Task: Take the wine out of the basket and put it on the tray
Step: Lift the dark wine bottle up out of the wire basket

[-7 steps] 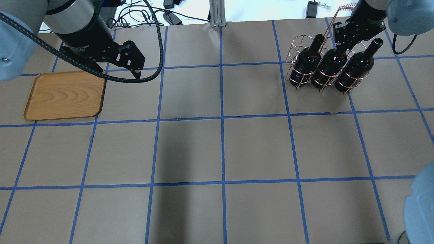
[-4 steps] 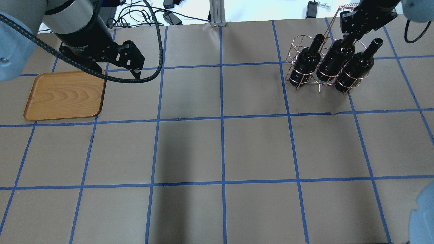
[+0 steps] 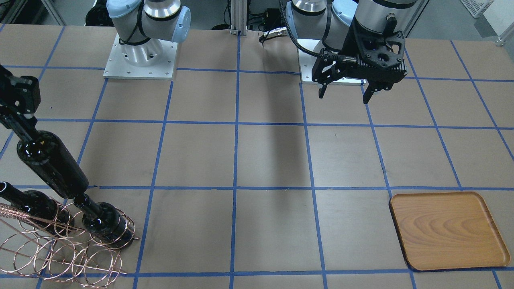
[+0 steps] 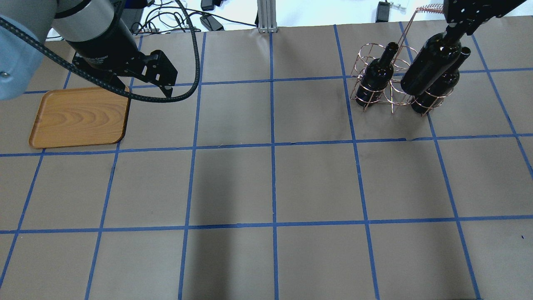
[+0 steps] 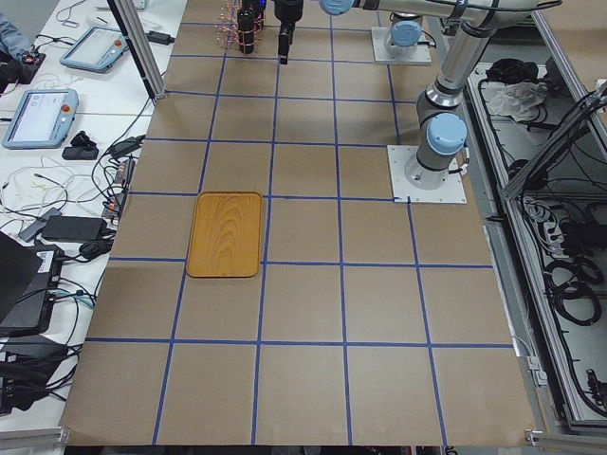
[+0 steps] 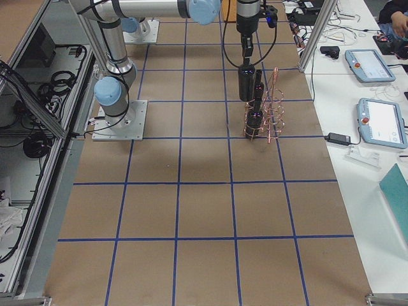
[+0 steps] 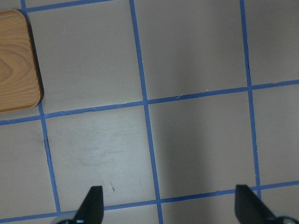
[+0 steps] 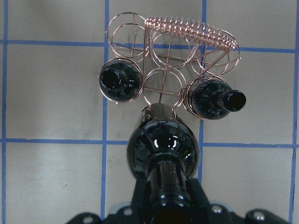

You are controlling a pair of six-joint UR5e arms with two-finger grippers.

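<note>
My right gripper (image 4: 452,29) is shut on the neck of a near-black wine bottle (image 4: 431,62) and holds it upright above the copper wire basket (image 8: 187,28). The bottle (image 3: 50,162) hangs over the empty middle ring and appears clear of it. It fills the near part of the right wrist view (image 8: 163,149). Two more bottles (image 4: 377,75) (image 4: 437,87) stand in the basket on either side. The wooden tray (image 4: 79,116) lies empty at the far left. My left gripper (image 4: 145,89) hovers open and empty beside the tray's right edge.
The table is brown paper with a blue tape grid. Cables and power bricks (image 4: 208,21) lie beyond the far edge. A metal post (image 4: 266,16) stands at the far middle. The basket's twisted handle (image 4: 429,7) rises beside the held bottle.
My right gripper has risen with the middle bottle, drawing it up out of its basket ring. The left arm, the tray and the other two bottles have not moved.
</note>
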